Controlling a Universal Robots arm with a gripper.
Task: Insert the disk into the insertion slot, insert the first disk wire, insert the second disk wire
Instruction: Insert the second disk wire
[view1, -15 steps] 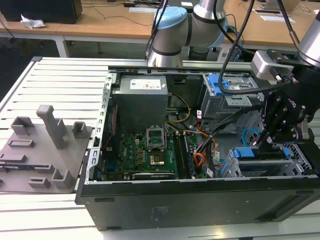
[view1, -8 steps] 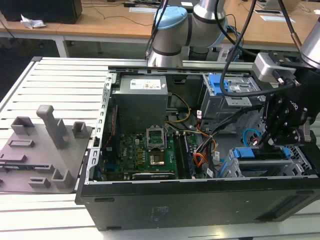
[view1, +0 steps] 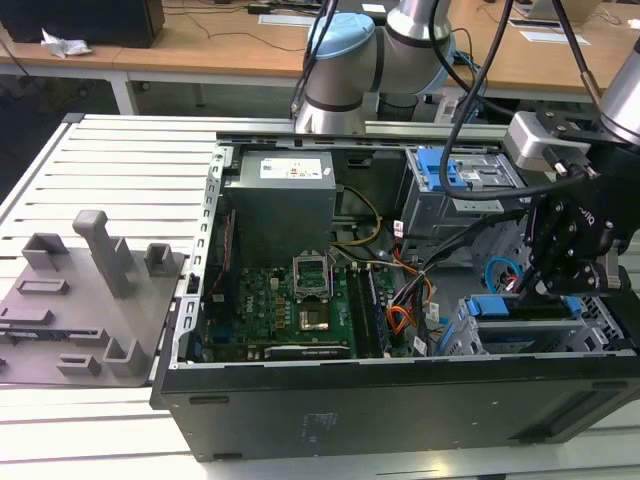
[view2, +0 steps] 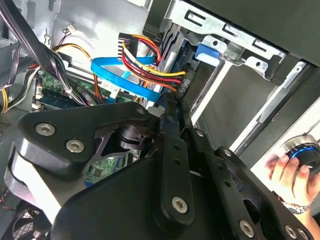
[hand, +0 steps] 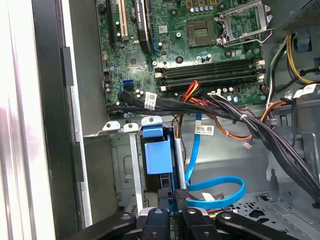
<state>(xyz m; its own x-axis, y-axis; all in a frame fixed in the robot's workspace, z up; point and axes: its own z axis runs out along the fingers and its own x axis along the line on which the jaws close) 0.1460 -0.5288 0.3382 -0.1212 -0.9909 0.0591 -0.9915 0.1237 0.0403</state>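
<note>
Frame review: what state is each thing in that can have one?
computer case: lying on its side, open.
disk: sitting in the insertion slot, blue carrier end showing.
hand: down inside the case, at the disk's end.
blue cable: looped on the case floor.
memory slots: empty.

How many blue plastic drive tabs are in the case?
At least 3. One latch on the taller cage; at least two tabs in the low bay beneath the tool. The tool may hide more.

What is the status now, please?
Gripper at the blue carrier end of the disk, which sits in the insertion slot. Blue cable alongside.
</note>
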